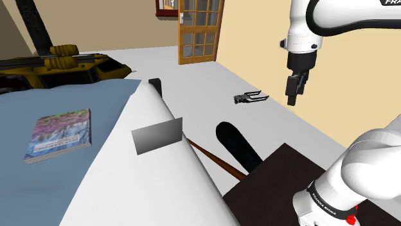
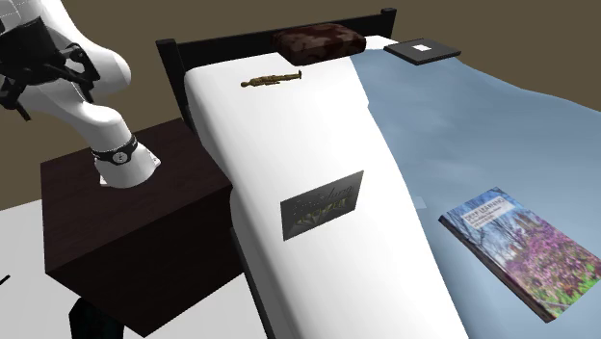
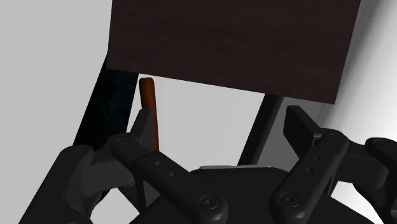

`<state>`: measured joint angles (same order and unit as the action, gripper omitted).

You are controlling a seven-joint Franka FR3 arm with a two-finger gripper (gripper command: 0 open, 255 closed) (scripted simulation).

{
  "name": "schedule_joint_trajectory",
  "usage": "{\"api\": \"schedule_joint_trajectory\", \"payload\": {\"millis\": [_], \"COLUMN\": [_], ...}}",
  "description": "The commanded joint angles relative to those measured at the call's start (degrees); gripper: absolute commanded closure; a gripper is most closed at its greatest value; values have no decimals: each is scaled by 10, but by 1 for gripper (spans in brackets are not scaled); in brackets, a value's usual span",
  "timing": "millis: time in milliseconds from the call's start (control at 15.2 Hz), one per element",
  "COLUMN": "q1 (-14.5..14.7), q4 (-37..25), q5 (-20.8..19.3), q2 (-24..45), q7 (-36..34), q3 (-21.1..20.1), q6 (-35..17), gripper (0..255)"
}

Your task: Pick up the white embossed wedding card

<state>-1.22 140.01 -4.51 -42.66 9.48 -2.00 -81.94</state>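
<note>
Gripper [image 1: 294, 88] hangs open, jaws apart, over the floor [image 1: 212, 80] beside the bed [image 2: 482, 125], well apart from the card [image 1: 157, 135]. That card, drawn grey with a faint pattern, sits on the white bedcover [image 1: 160, 192] near its sloping side, long axis running across the bed's width. I judge it light, thin, slick and easily creased, so I would pinch whichever long edge stands proud.

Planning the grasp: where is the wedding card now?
The card lies on the white bedcover, midway along the side nearest the dark stand; in the second exterior view the book is to its right.
</note>
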Motion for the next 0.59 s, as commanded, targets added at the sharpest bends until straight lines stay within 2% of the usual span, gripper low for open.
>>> {"api": "schedule_joint_trajectory", "payload": {"millis": [0, 528], "q1": [0, 47], "q4": [0, -71], "q5": [0, -32], "q2": [0, 166], "q7": [0, 124], "q3": [0, 1], "q6": [0, -112], "gripper": [0, 0]}}
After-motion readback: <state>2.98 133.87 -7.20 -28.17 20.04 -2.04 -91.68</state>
